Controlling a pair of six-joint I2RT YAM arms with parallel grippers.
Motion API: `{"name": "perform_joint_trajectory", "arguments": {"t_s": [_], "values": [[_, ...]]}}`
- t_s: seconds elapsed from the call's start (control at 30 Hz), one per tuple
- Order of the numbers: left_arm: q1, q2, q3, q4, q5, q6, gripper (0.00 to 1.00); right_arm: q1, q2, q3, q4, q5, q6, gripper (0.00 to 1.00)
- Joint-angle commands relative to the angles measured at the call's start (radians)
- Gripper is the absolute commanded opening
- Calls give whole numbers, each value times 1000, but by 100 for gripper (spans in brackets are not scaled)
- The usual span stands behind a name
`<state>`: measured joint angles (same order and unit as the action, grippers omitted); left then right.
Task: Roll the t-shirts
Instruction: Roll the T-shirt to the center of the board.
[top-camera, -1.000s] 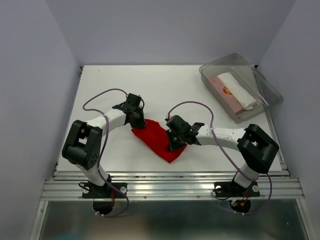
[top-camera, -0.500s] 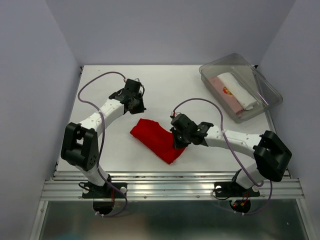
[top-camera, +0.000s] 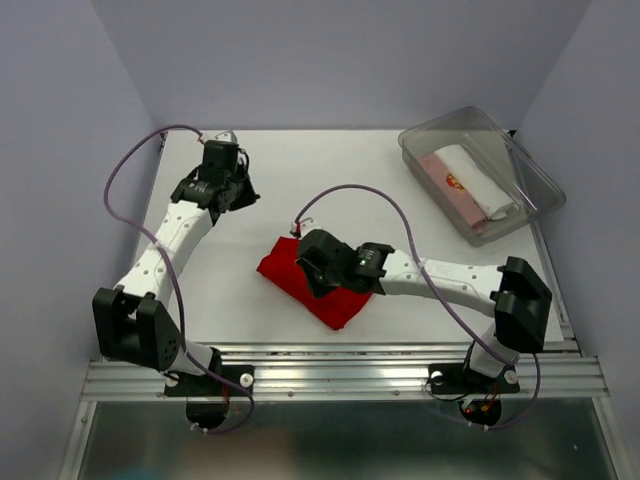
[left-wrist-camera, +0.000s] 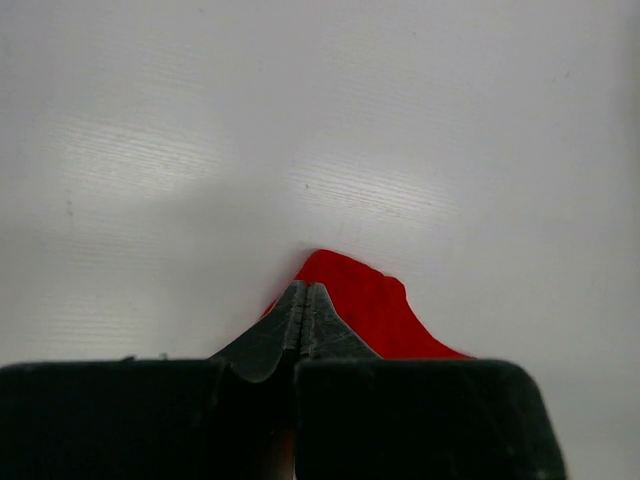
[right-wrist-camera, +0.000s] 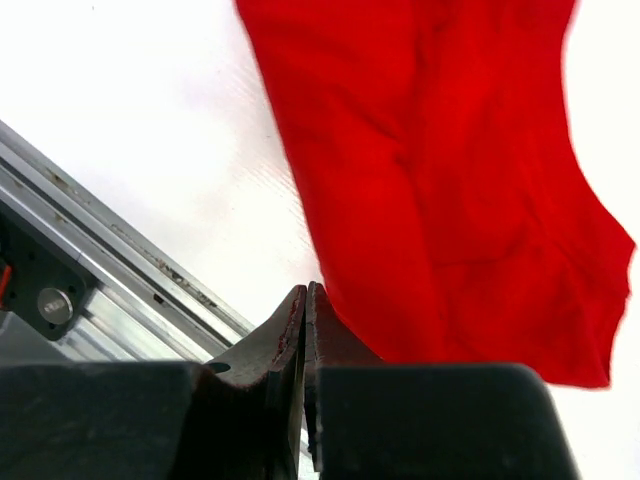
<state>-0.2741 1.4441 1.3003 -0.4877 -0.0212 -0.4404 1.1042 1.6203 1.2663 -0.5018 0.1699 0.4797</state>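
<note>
A plain bright red t-shirt (top-camera: 336, 304) lies bunched on the white table, a little near of centre. My right gripper (top-camera: 308, 272) hangs over its left part, shut. In the right wrist view the shut tips (right-wrist-camera: 307, 292) sit beside the edge of the red cloth (right-wrist-camera: 450, 180), and nothing shows between the jaws. My left gripper (top-camera: 247, 195) is at the far left, away from the shirt, shut and empty. Its wrist view shows the closed tips (left-wrist-camera: 305, 292) with a corner of the red shirt (left-wrist-camera: 375, 315) on the table beyond. A white roll (top-camera: 476, 180) and a pale pink roll (top-camera: 445, 192) lie in the bin.
A clear plastic bin (top-camera: 520, 165) stands at the back right corner of the table (top-camera: 330, 180). A metal rail (top-camera: 340, 375) runs along the near edge; it also shows in the right wrist view as the rail (right-wrist-camera: 110, 250). Grey walls close in both sides.
My left arm has let go of the shirt's left end and swung away to the back left. My right gripper has slid left across the red shirt.
</note>
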Motion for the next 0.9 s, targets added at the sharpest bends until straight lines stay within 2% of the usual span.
{"name": "perform_joint_trajectory", "arguments": {"t_s": [0.0,0.07,0.2,0.4,0.77,0.87], "values": [[64,-119,-38,-34,-3,25,0,45,73,87,-24,86,-70,5],[91,-151,-53,-52,-17,23,0,68,118,117,-23,111,-99,7],[125,-198,-78,-72,-63,0,0,94,179,153,-24,203,-153,20],[176,-238,-96,-80,-68,-1,0,152,257,189,-26,308,-207,26],[185,-251,-122,-80,-57,6,0,161,357,200,-6,410,-239,47],[185,-257,-133,-77,-57,9,0,170,355,196,-4,437,-242,48]]}}
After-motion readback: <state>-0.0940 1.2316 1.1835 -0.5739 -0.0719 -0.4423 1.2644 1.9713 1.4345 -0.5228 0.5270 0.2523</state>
